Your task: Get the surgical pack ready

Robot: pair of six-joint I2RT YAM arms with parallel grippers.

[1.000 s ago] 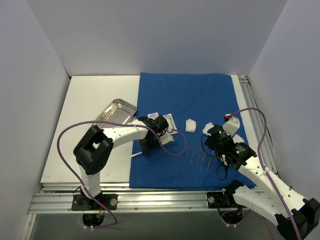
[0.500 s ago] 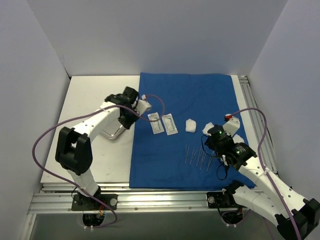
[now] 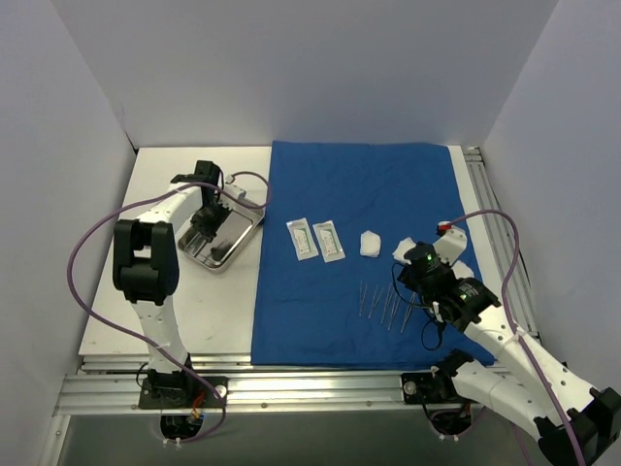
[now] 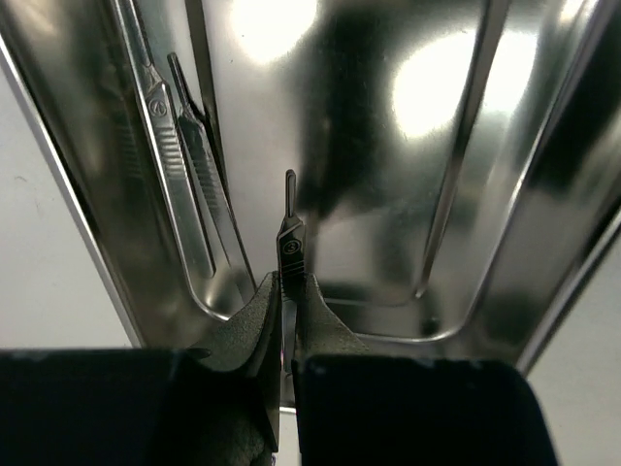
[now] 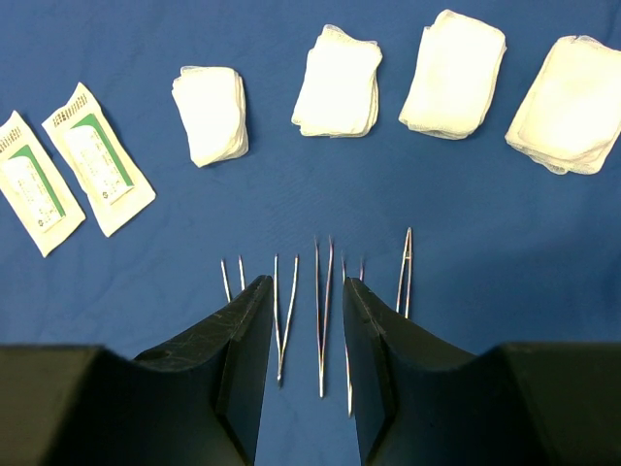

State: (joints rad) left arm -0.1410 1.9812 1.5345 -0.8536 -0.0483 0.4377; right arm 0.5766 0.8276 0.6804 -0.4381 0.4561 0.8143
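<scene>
Your left gripper point(image 4: 288, 293) is pressed together on a thin metal instrument point(image 4: 290, 238). It pinches the middle, and the tip points out over the floor of the steel tray point(image 4: 408, 194). The tray sits on the tabletop just off the left edge of the blue drape point(image 3: 369, 184). Two more flat handles lie in the tray along one wall.

Expect these pieces to be light, rigid and slick. Steel on steel will skid, so lower the tip to the tray floor before you let go rather than dropping it.

Your right gripper point(image 5: 305, 286) hangs with its jaws part spread and nothing between them, above the row of tweezers point(image 5: 321, 320) on the drape's near right part. They lie flat on soft cloth, so I judge a pinch across the shank near the middle is best. Watch that you don't catch the fabric.

The sachets point(image 5: 73, 170) at the drape's left side look flat and light, so take one by an edge. The gauze wads point(image 5: 338, 83) toward its right side are soft and will squash.
</scene>
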